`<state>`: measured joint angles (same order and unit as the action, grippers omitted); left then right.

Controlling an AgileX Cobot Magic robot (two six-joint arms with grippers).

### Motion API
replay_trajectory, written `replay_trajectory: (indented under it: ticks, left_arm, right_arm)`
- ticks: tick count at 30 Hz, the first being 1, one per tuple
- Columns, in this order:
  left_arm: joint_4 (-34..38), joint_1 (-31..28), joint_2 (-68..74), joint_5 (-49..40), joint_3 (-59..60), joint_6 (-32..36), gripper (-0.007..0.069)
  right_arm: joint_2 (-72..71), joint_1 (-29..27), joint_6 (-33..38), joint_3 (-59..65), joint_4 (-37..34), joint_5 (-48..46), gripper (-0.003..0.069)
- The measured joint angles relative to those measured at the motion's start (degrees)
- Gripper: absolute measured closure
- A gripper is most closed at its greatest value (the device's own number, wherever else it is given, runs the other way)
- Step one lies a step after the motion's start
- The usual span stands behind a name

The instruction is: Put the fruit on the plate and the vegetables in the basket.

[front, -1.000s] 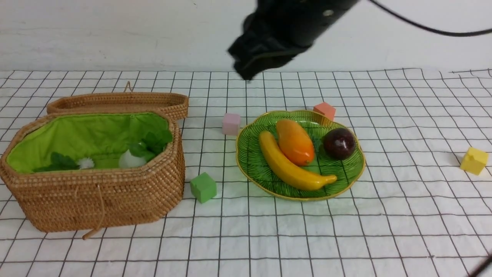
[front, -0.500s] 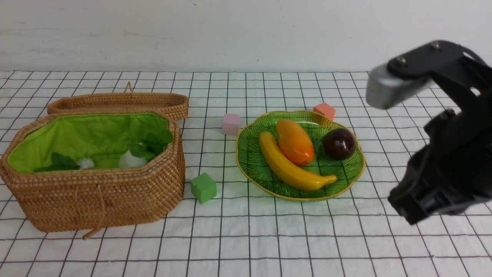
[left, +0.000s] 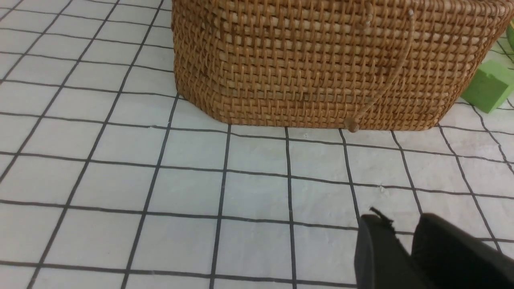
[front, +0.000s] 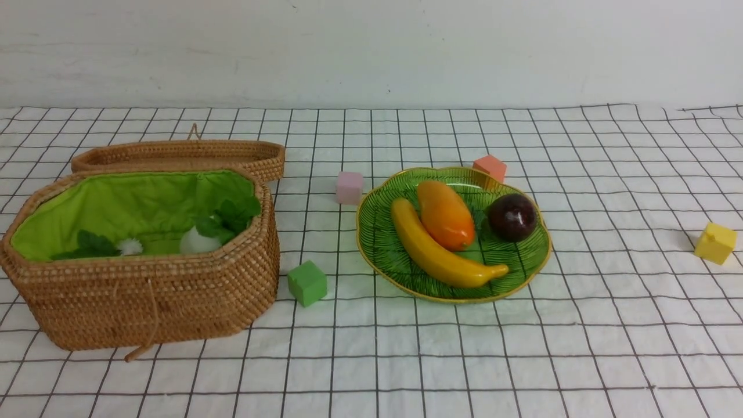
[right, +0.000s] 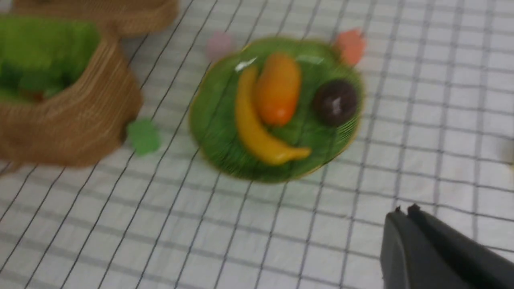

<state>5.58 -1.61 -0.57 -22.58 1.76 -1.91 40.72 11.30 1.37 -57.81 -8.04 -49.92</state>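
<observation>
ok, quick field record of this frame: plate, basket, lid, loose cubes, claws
plate: holds banana, mango, dark purple ball
basket: open; white radish and green leaves visible inside, other contents hidden by the wall
lid: off, lying behind the basket
cubes on cloth: green, pink, orange, yellow
left claw: partly open, empty, low in front of the basket
right claw: shut, empty, away from the plate
</observation>
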Motion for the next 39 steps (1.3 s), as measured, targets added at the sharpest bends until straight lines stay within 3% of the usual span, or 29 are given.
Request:
replay_trajectory:
  ticks: [4,13,17,39]
  left_arm:
    - [0.0,0.0,0.0,0.0,0.0,0.0,0.0491]
    - [0.0,0.0,0.0,0.0,0.0,0.0,0.048]
    - [0.0,0.0,0.0,-0.06,0.0,0.0,0.0477]
    - [0.0,0.0,0.0,-0.04,0.0,0.0,0.0459]
  right_arm:
    - [-11.74,-5.88,-1.03,13.56,3.88,7.04,0.066]
    - [-32.95,-9.66,-1.37,47.45,6.59,24.14,0.0655]
    - [-40.35,-12.73,-1.37,58.05,6.54,25.64,0.0655]
    - [-41.27,-13.76,-1.37,58.6,6.12,27.86,0.0638]
